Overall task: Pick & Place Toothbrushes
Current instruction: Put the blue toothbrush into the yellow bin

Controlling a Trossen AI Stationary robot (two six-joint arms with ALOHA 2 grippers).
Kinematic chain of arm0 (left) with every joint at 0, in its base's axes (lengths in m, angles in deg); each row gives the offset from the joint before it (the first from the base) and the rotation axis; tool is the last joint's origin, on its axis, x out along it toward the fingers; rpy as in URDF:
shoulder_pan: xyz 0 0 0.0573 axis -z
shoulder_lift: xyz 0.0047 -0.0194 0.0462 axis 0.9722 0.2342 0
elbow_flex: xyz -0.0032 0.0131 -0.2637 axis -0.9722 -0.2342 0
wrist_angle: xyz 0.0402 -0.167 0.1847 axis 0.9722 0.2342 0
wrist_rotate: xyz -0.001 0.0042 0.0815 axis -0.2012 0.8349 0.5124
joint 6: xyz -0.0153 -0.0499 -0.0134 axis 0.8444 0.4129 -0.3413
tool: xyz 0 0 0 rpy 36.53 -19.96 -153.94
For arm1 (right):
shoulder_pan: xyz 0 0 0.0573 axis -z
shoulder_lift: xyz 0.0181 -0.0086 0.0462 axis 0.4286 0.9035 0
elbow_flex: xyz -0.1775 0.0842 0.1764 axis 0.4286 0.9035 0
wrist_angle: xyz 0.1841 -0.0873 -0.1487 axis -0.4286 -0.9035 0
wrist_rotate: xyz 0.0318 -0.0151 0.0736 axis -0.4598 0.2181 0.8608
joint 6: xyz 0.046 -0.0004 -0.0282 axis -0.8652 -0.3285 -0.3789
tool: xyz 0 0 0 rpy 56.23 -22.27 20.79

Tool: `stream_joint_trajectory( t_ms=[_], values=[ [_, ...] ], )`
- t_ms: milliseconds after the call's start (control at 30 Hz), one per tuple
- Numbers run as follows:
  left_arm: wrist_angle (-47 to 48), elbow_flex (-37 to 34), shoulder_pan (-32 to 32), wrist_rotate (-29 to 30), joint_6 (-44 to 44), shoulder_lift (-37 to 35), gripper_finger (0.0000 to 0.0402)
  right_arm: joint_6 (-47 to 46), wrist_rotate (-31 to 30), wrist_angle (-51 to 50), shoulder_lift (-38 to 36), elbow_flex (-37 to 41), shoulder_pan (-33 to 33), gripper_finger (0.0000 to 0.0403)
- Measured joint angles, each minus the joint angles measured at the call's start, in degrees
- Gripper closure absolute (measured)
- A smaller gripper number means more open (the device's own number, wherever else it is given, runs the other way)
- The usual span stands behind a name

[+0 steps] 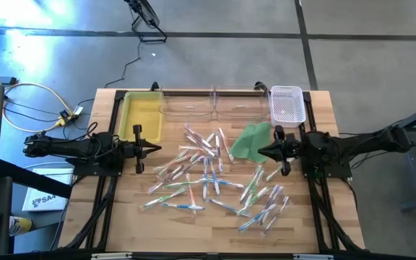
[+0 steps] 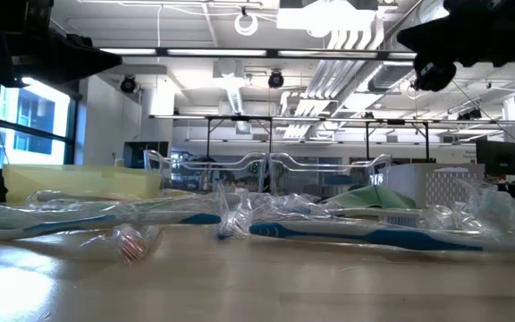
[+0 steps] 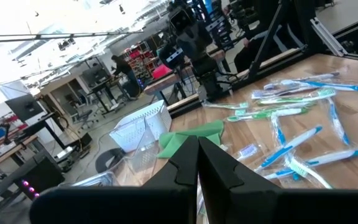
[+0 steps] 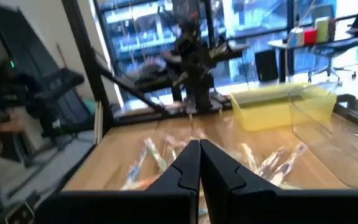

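The toothbrushes point(image 1: 208, 177) lie all over the middle of the wooden worktop point(image 1: 121, 224). Each one is in a shiny clear wrapper. They are white with pink, green or blue bits. One bunch lies in the middle, and a smaller bunch point(image 1: 266, 202) lies nearer the right edge. Many of them cross over each other. In the low view, a blue one point(image 2: 356, 234) lies flat on the wood at the front.

A flat green cloth point(image 1: 250, 141) lies on the worktop, just beyond the toothbrushes and toward the right. Along the far edge stands a row of boxes. A yellow bin point(image 1: 141, 115) is at the left. Two clear bins point(image 1: 211, 105) are in the middle. A white basket point(image 1: 287, 105) with little holes is at the right.

The left gripper point(image 1: 154, 149) is over the worktop near the left edge, right by the yellow bin. It points toward the middle. Its jaws are shut tight and hold nothing. In the left wrist view the two dark fingers point(image 3: 185, 165) are pressed together.

The right gripper point(image 1: 262, 151) is on the other side, by the green cloth. It points back at the left one. Its jaws are shut tight too and hold nothing. In the right wrist view its dark fingers point(image 4: 188, 165) touch each other.

Neither gripper is touching a toothbrush.
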Motion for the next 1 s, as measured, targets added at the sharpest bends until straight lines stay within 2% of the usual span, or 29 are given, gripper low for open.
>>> stream_joint_trajectory(
  t_ms=[267,733,1000],
  values=[
    [0.0,0.0,0.0,-0.02,-0.89,0.0,0.0396,-0.05,0.24,-8.86,12.38,-9.6,-1.37,0.0401],
    [-0.09,0.0,0.0,-0.02,-0.9,0.0,0.0396,0.1,0.07,-14.88,32.48,-23.88,-6.1,0.0401],
    [0.03,0.0,0.0,-0.04,-0.9,-0.02,0.0396,0.11,-0.37,-17.24,39.24,-25.92,-6.22,0.0401]
  ],
)
